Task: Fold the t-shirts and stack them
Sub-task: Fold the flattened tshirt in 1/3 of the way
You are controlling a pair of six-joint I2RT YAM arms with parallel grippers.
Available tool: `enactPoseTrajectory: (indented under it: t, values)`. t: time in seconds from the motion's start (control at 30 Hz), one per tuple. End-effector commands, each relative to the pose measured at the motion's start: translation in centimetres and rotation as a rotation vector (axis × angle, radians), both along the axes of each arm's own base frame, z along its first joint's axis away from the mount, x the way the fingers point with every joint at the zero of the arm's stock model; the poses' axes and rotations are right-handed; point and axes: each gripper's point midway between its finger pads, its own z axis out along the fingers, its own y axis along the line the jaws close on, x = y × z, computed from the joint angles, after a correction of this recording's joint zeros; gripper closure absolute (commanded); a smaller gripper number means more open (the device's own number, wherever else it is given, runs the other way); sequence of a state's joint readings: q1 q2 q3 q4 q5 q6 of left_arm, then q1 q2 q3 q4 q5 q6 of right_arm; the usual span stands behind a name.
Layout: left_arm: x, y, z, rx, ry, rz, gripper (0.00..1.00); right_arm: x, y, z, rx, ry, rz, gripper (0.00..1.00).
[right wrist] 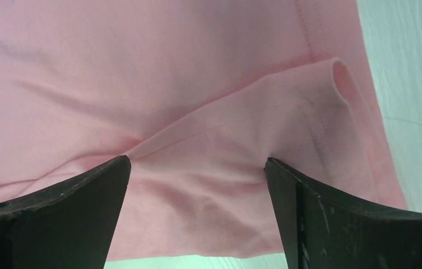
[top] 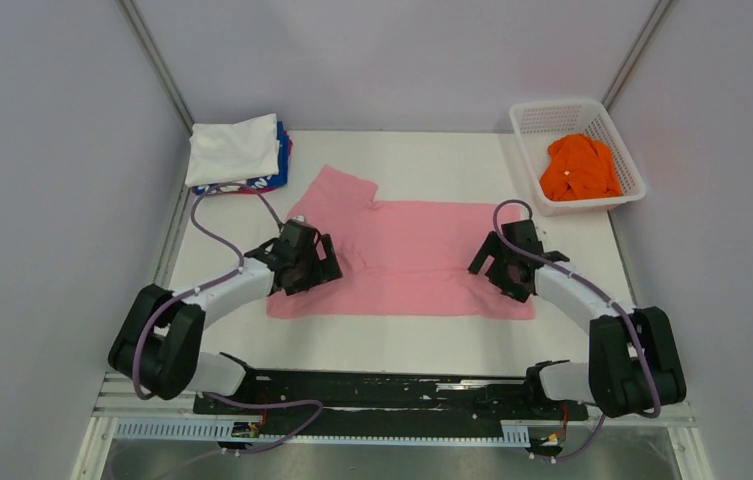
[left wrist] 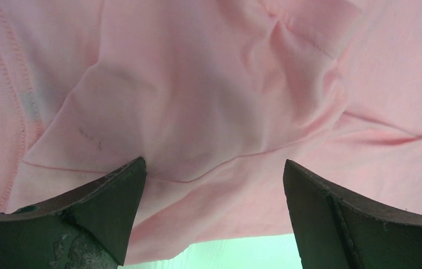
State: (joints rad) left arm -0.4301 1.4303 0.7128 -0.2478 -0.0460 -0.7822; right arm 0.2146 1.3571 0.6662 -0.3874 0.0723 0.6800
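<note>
The light pink t-shirt (top: 407,255) lies spread on the white table, one sleeve sticking out at the back left. My left gripper (top: 304,262) is open, low over the shirt's left part; in the left wrist view the pink cloth (left wrist: 208,106) fills the frame between the fingers (left wrist: 107,207). My right gripper (top: 505,265) is open over the shirt's right part; the right wrist view shows a folded pink edge (right wrist: 225,140) between its fingers (right wrist: 309,213). Folded white (top: 233,150) and blue/red (top: 278,172) shirts are stacked at the back left. An orange shirt (top: 579,168) lies in the basket.
A white plastic mesh basket (top: 530,150) stands at the back right corner. Grey walls enclose the table on three sides. A black rail (top: 382,392) runs along the near edge between the arm bases.
</note>
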Motion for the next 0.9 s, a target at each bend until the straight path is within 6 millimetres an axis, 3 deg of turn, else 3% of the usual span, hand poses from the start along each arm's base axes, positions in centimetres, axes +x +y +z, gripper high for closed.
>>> enactPoseTrajectory:
  t: [0.0,0.07,0.2,0.43,0.6,0.87]
  values:
    - [-8.0,1.4,-2.4,0.066,0.197,0.026,0.00,-7.2,-0.5,-2.1,0.043,0.217,-0.080,0.00]
    - [-9.5,1.5,-2.3,0.060,0.214,0.026,0.00,-9.1,0.0,-2.4,0.085,0.255,-0.079,0.00]
    - [-10.9,1.8,-2.0,0.054,0.198,0.008,0.00,-11.1,0.1,-2.6,0.124,0.283,-0.131,0.00]
    - [-10.8,3.3,-1.6,0.138,0.187,0.009,0.00,-11.3,-0.4,-0.6,0.118,0.245,-0.168,0.00]
    - [-9.6,4.7,-1.1,0.215,0.141,0.053,0.00,-11.7,-0.2,-0.8,0.130,0.258,-0.187,0.00]
    - [-8.5,5.0,-0.4,0.257,0.103,0.036,0.00,-11.5,-1.5,-0.4,0.064,0.221,-0.252,0.00]
